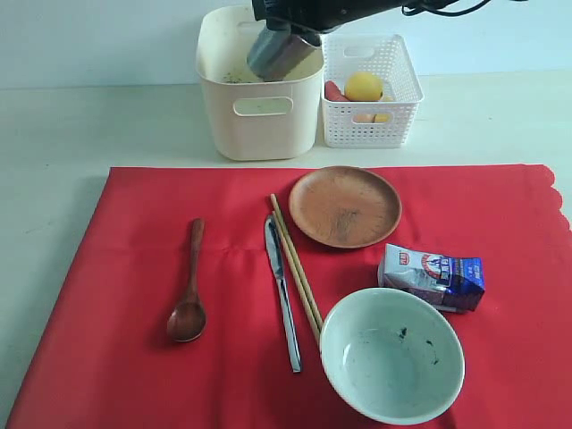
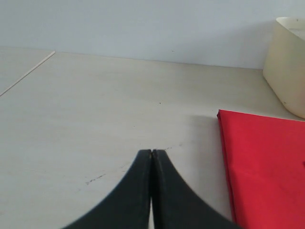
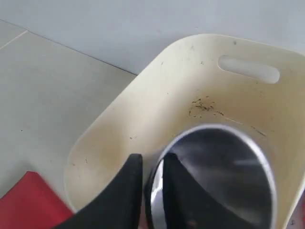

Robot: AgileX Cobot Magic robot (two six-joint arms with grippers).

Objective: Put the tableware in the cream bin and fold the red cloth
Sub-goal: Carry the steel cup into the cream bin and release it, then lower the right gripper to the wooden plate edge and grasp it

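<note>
My right gripper point(image 3: 152, 164) is opening at the rim of the steel cup point(image 3: 224, 171), one finger inside it and one outside. The cup point(image 1: 279, 52) is tilted over the open top of the cream bin point(image 1: 261, 121). On the red cloth point(image 1: 125, 295) lie the wooden spoon point(image 1: 189, 286), steel knife point(image 1: 282, 290), chopsticks point(image 1: 297, 268), brown plate point(image 1: 344, 206) and pale bowl point(image 1: 391, 353). My left gripper point(image 2: 152, 152) is shut on nothing, above bare table beside the cloth's edge point(image 2: 267, 162); it does not show in the exterior view.
A milk carton point(image 1: 433, 277) lies on the cloth between plate and bowl. Right of the bin stands a white lattice basket point(image 1: 371, 116) that holds an orange point(image 1: 363, 87) and other food. A pale wall runs behind the table.
</note>
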